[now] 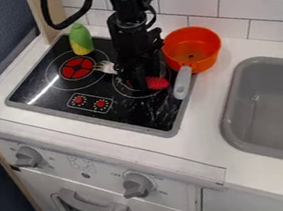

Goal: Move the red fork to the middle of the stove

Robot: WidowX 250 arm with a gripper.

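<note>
I record a white counter [203,113] with a black stove [139,115] set in at left and a grey sink [232,97] at right. The corn [80,40] stands on the stove's far left part. I find the orange pot [200,42] at the stove's right edge. The fork's [157,82] contact with the stove I cannot confirm.

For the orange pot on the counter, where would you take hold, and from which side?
By the grey handle, about midway along, probably best from above and gripped across its narrow width. It is slim and straight and juts from the orange pot toward the camera, while the pot's body is wide and round.
</note>
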